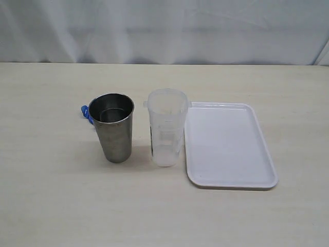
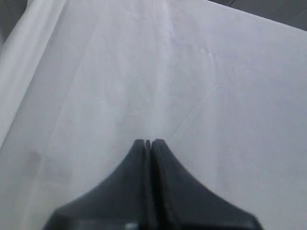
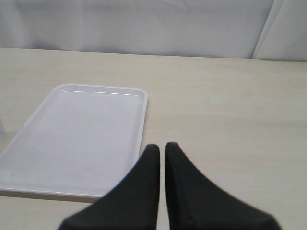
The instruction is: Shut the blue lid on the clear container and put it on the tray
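With left gripper (image 2: 147, 143) and right gripper (image 3: 162, 148) both pressed together and empty, the blue lid (image 1: 85, 113) lies half-hidden behind the steel cup (image 1: 112, 128), left of the upright clear container (image 1: 166, 128) just beside the tray (image 1: 226, 144), which probably favours the left arm.

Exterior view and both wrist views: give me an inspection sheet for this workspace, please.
Surface: pale wood-grain table.
Job's things: clear container upright, uncovered, beside the white tray; tray holds nothing; blue lid mostly hidden behind the steel cup.
Clutter: steel cup, upright, left of the container.
Grippers: left gripper shut, holding nothing; right gripper shut, holding nothing, facing the tray.
Cables: nothing seen.
Surroundings: white cloth backdrop behind the table.
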Controlling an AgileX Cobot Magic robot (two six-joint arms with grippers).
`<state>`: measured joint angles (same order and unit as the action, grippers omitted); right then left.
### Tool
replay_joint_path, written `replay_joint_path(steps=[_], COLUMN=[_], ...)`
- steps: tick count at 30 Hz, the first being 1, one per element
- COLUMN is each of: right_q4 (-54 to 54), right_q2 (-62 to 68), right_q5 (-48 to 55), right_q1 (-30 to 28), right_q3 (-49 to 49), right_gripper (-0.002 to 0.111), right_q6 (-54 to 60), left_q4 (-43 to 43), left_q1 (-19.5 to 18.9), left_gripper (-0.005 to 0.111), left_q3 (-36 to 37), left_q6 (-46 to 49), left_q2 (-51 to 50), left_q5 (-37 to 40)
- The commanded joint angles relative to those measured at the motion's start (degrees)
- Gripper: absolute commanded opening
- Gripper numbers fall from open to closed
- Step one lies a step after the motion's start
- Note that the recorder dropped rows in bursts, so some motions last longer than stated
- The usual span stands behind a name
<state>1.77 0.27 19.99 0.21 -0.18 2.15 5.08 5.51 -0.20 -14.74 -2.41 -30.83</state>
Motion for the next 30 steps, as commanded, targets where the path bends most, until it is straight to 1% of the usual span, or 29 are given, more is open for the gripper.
replay_joint_path(steps=[1, 2, 4, 6, 7, 8, 10, 11, 15, 18, 22, 26, 29, 30], right_q4=[-0.1, -0.1, -0.1, -0.1, -0.1, -0.1, -0.1, -0.1, -0.1, -0.1, 0.0, 0.0, 0.0, 0.0], right_q2=[-0.3, -0.3, -0.3, -0.3, -0.3, -0.3, -0.3, -0.3, -0.3, -0.3, -0.3, -0.3, -0.3, -0.3], right_q5=[-0.4, -0.4, -0.4, -0.4, -0.4, -0.4, -0.4, -0.4, -0.4, -0.4, -0.4, -0.4, -0.4, -0.4], right_q1=[-0.2, -0.2, -0.2, -0.2, -0.2, -0.2, -0.2, -0.2, -0.2, -0.2, -0.2, -0.2, -0.2, -0.2], right_q3=[0.2, 0.2, 0.2, 0.2, 0.2, 0.2, 0.2, 0.2, 0.2, 0.2, 0.2, 0.2, 0.2, 0.2], right_gripper=[0.004, 0.004, 0.004, 0.004, 0.004, 0.004, 0.004, 0.004, 0.004, 0.004, 0.004, 0.004, 0.004, 0.004], right_q6=[-0.1, -0.1, -0.1, -0.1, -0.1, -0.1, -0.1, -0.1, -0.1, -0.1, -0.1, -0.1, -0.1, -0.1], left_q4=[2.5, 4.4, 8.3, 11.1, 11.8, 12.6, 14.1, 15.1, 15.7, 17.1, 21.5, 22.4, 24.4, 24.7], left_q1=[0.5, 0.5, 0.5, 0.5, 0.5, 0.5, 0.5, 0.5, 0.5, 0.5, 0.5, 0.5, 0.5, 0.5], left_gripper=[0.006, 0.012, 0.029, 0.052, 0.07, 0.081, 0.098, 0.103, 0.105, 0.105, 0.105, 0.105, 0.105, 0.105], left_q3=[0.2, 0.2, -1.0, -2.0, -2.5, -2.8, -3.5, -3.9, -4.2, -4.2, -4.2, -4.2, -4.2, -4.3], left_q6=[-0.7, -0.7, -0.7, -1.7, -2.1, -2.1, -2.6, -3.8, -4.2, -3.0, 0.0, 4.3, 7.7, 8.1], left_q2=[-8.8, -11.8, -17.2, -22.7, -26.3, -28.7, -34.5, -37.3, -47.5, -55.6, -64.9, -73.1, -79.3, -80.9], left_q5=[-10.7, -11.5, -11.7, -12.3, -13.5, -14.3, -15.1, -15.1, -19.0, -24.4, -31.4, -35.0, -39.1, -39.1])
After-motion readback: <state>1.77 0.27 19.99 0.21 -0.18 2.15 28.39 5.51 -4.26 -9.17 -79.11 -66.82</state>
